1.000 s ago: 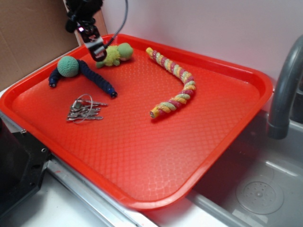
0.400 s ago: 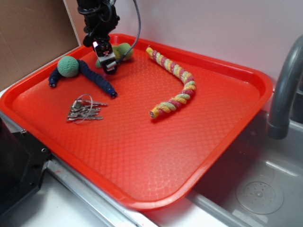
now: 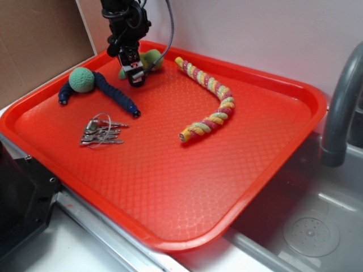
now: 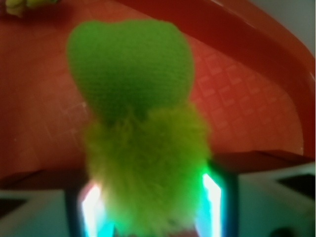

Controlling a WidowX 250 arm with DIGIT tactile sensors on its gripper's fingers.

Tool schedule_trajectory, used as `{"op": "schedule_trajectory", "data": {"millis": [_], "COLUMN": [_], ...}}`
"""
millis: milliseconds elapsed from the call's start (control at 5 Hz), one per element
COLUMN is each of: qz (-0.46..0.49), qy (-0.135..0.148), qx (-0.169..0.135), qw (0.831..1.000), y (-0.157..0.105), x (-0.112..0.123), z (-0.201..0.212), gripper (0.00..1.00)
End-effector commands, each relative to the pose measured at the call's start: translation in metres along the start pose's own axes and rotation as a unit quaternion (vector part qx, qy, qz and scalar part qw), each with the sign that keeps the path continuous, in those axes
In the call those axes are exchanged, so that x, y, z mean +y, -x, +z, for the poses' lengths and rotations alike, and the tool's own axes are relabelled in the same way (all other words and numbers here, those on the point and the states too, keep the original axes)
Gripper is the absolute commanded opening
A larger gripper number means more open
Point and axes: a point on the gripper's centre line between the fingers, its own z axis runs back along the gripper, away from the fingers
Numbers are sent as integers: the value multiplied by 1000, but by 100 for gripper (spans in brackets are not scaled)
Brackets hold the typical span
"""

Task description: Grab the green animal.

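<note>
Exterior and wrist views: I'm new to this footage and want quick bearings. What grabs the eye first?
The big red tray beside the sink dominates. At its far left corner the gripper is down at the green animal, whose fuzzy body fills the wrist view between the fingers. The braided rope curves across the middle, with the teal knitted ball and keys at left.

On a tray point(image 3: 272, 153) beside a sink point(image 3: 309, 226), the plush animal point(image 3: 148, 59) lies at the far left corner with the tool point(image 3: 135, 75) over it, a knitted ball toy point(image 3: 91, 84) left, keys point(image 3: 102, 132) nearer, a rope point(image 3: 211, 102) right.
</note>
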Motion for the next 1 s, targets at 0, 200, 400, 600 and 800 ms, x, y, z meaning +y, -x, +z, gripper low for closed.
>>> {"op": "schedule_trajectory", "data": {"millis": [0, 200, 400, 600, 800], "qz": [68, 144, 211, 216, 206], "qy": [-23, 5, 40, 66, 81], "qx": [5, 9, 22, 21, 9], "qw": [997, 990, 977, 974, 975], "y": [13, 27, 35, 40, 54], "x": [-11, -33, -64, -105, -128], "z": [75, 115, 151, 184, 202], "gripper": [0, 0, 0, 0, 0]}}
